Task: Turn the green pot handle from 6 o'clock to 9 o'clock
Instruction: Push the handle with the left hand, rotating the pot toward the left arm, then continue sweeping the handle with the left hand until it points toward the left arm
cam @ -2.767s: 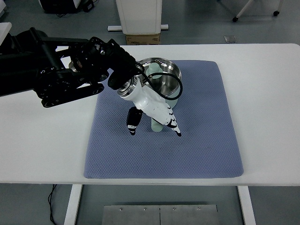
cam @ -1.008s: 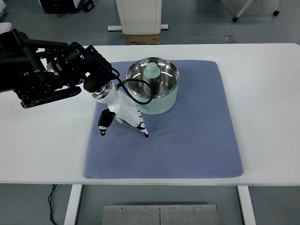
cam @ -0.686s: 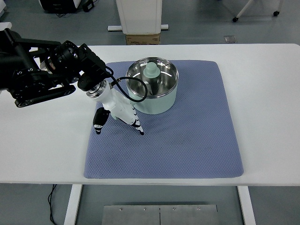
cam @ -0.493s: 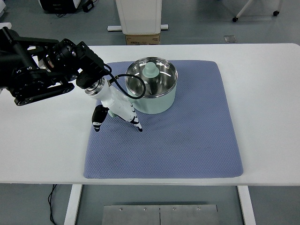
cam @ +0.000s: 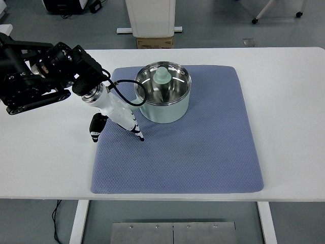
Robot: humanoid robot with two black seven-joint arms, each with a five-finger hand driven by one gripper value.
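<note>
Turning the handle looks unfinished or hidden: you cannot make it out on the pot [cam: 163, 99], which sits at the back of the mat [cam: 203, 152], just left of centre. Your left hand [cam: 116, 119] hangs just left of the pot, fingers extended and loose, holding nothing. Before pushing further, check where the handle lies under the hand's forearm; sweep it gently leftward and let the pot pivot, not slide. One pot, one mat, one table [cam: 289, 101], one hand showing.
</note>
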